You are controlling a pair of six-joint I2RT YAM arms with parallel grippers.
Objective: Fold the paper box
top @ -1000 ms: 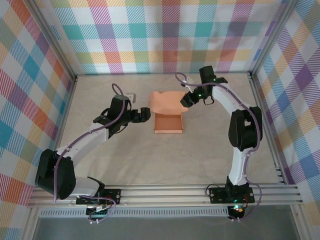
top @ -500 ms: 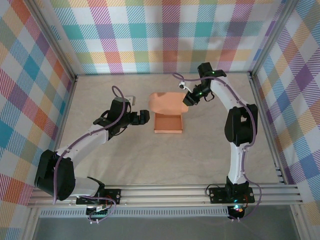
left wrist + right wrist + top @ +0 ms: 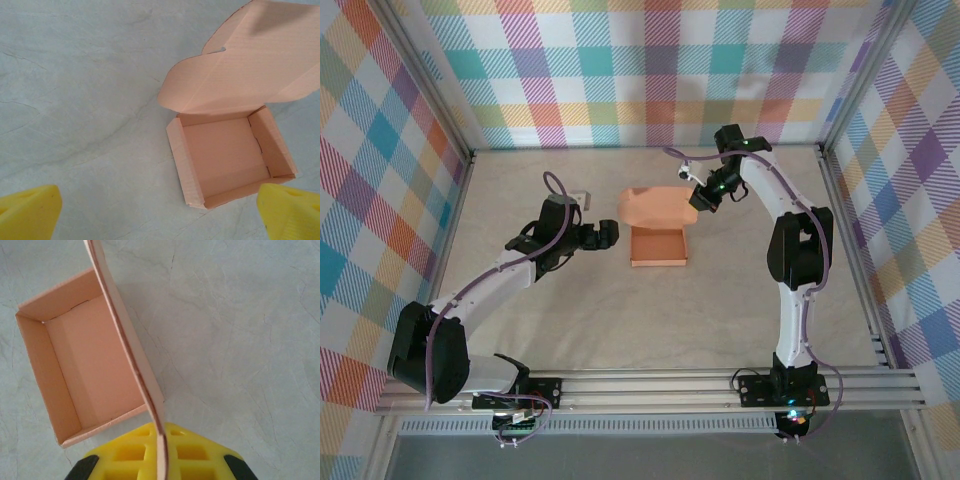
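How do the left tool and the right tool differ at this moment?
The left tool stands wide open; the right tool is shut. The left tool holds nothing and sits apart from the paper box, at its left; the right tool pinches the edge of the box's raised lid. Both have yellow fingers.

In the left wrist view, the lid [image 3: 250,70] runs off the top and right edges. From above, the right gripper [image 3: 698,203] covers the lid's right corner.
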